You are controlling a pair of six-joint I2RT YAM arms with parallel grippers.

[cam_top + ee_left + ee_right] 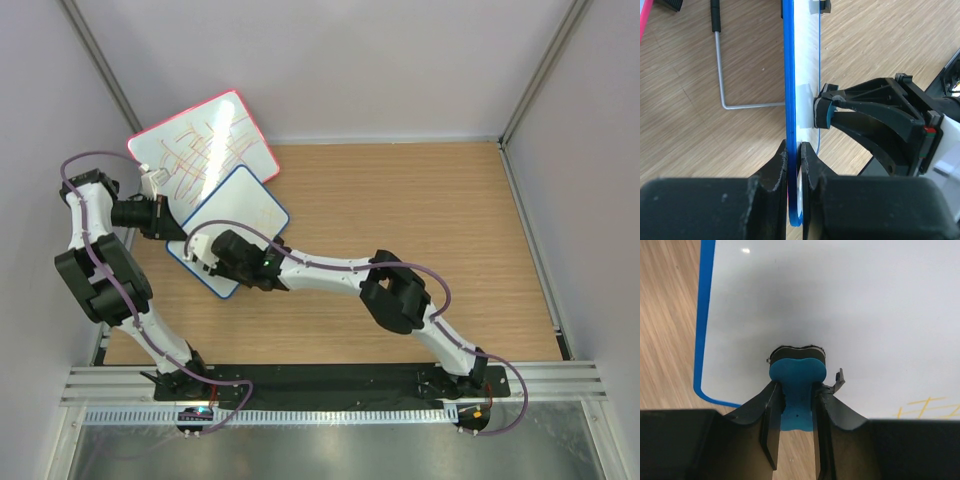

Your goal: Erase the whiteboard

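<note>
The whiteboard (pixel 243 205), square with a thin blue frame, stands tilted at the table's back left, with faint yellow scribbles (pixel 267 212) near its far corner. My left gripper (pixel 177 229) is shut on its blue edge (pixel 789 100), one jaw on each face, in the left wrist view (pixel 794 156). My right gripper (pixel 795 400) is shut on a blue eraser (pixel 797 371) whose dark pad presses flat against the white surface (pixel 840 300) near a lower corner. Yellow marks (pixel 925 408) lie to the eraser's right. From above, the right gripper (pixel 207 262) covers the eraser.
A larger red-framed board (pixel 200 148) covered in scribbles leans behind the whiteboard. A bent metal wire stand (pixel 721 70) rests on the wooden table behind the blue frame. Grey walls close in at the left, back and right.
</note>
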